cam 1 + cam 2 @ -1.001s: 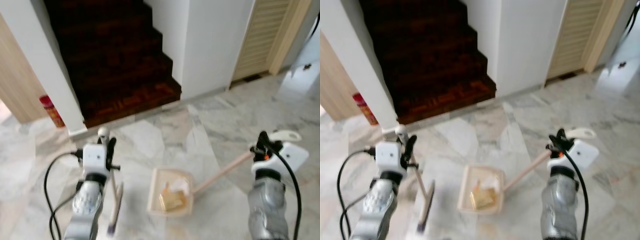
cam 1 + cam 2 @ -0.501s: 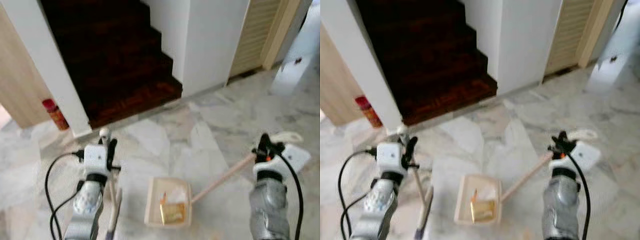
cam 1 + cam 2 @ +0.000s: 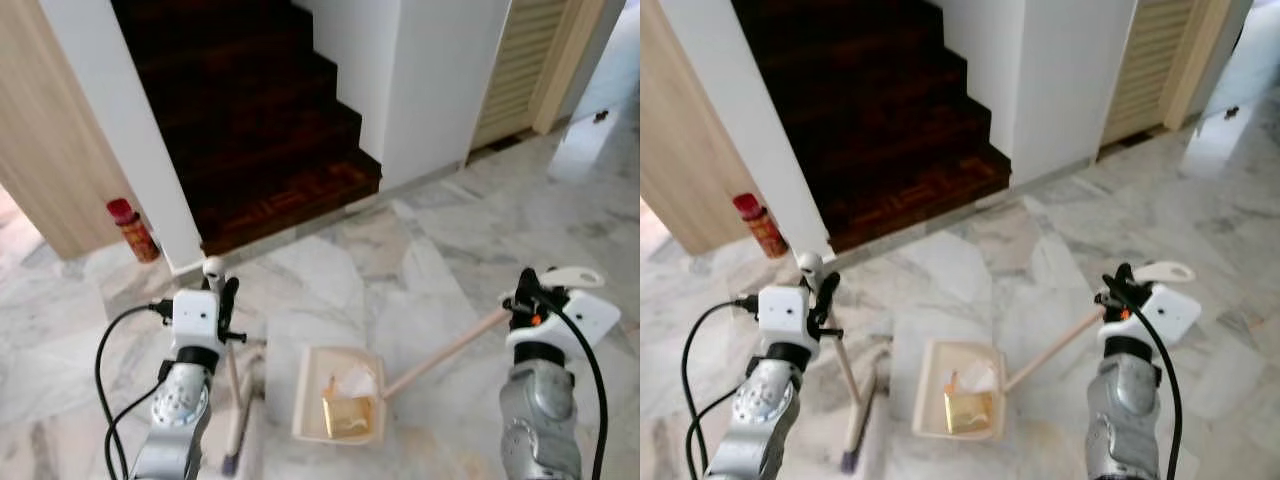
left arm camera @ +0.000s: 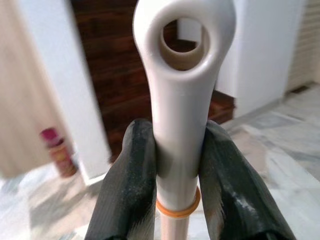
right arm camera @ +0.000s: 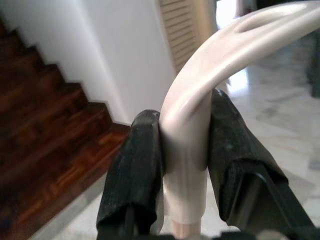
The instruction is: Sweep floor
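Marble floor [image 3: 420,260] in pale grey and cream runs up to a dark wooden staircase [image 3: 260,120] set between white walls; its upper steps are lost in shadow, and a louvred door [image 3: 520,70] is cut off at the frame's edge; a red canister [image 3: 132,229] stands by the wall's foot. The left gripper [image 4: 175,172] clamps the cream handle of the broom [image 3: 232,390] just below its hanging loop; the broom's head sits low on the floor, its far end in view. The right gripper [image 5: 182,165] pinches the curved top of the dustpan [image 3: 340,407] handle; the pan rests on the floor between the arms, just beside the broom, holding a yellowish wrapper [image 3: 345,412] and something pale, too small to identify.
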You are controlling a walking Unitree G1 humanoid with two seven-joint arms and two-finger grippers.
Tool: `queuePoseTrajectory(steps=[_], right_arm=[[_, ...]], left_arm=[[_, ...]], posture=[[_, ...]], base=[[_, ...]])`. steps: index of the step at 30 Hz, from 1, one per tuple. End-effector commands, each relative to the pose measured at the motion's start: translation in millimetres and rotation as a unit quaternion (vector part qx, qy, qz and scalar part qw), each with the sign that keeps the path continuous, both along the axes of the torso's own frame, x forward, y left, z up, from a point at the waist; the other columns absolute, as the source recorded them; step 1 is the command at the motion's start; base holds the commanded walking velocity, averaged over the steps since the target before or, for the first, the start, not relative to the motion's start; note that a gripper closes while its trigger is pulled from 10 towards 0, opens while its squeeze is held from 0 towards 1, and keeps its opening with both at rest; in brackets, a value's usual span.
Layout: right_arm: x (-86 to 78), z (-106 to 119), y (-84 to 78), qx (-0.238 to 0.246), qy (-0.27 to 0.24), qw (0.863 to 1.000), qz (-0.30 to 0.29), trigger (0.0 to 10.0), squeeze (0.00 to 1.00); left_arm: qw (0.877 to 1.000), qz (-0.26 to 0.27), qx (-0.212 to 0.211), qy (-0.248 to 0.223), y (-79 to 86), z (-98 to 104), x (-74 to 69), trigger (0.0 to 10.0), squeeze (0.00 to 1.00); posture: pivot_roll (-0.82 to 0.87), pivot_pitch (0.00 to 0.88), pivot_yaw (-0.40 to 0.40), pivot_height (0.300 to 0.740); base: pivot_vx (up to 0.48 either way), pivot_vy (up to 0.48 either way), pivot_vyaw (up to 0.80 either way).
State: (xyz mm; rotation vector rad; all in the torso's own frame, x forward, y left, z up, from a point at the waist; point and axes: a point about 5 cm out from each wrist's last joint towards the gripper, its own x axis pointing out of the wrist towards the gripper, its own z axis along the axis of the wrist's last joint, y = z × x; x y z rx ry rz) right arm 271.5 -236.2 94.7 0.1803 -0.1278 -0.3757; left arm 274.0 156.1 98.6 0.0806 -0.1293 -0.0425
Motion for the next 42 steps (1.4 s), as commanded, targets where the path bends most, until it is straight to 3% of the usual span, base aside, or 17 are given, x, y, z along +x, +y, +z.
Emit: queuePoseTrajectory(steps=[1, 13, 37, 42], right_arm=[[7.8, 14.8, 11.3, -0.002, -0.033, 0.999, 0.019, 10.0, 0.00], [7.4, 12.2, 15.3, 0.001, -0.033, 0.999, 0.030, 10.0, 0.00], [8.5, 10.1, 20.3, 0.004, -0.035, 0.998, 0.047, 10.0, 0.00], [8.1, 10.1, 21.4, 0.004, -0.035, 0.998, 0.049, 10.0, 0.00]], left_arm=[[1.000, 0.006, 0.013, -0.023, 7.7, 9.5, 0.7, 10.0, 0.00], [1.000, -0.001, 0.017, -0.022, 9.2, 8.4, -0.9, 10.0, 0.00], [0.999, -0.015, 0.021, -0.022, 7.2, 8.3, -1.5, 10.0, 0.00], [0.999, -0.018, 0.023, -0.020, 7.2, 8.6, -1.6, 10.0, 0.00]], posture=[[-0.04, 0.000, 0.026, 0.740], [-0.04, 0.000, 0.031, 0.740], [-0.04, 0.000, 0.043, 0.740], [-0.03, 0.000, 0.045, 0.740]], base=[[0.000, 0.337, 0.46], [0.000, 0.335, 0.46], [0.000, 0.335, 0.00], [0.000, 0.334, 0.77]])
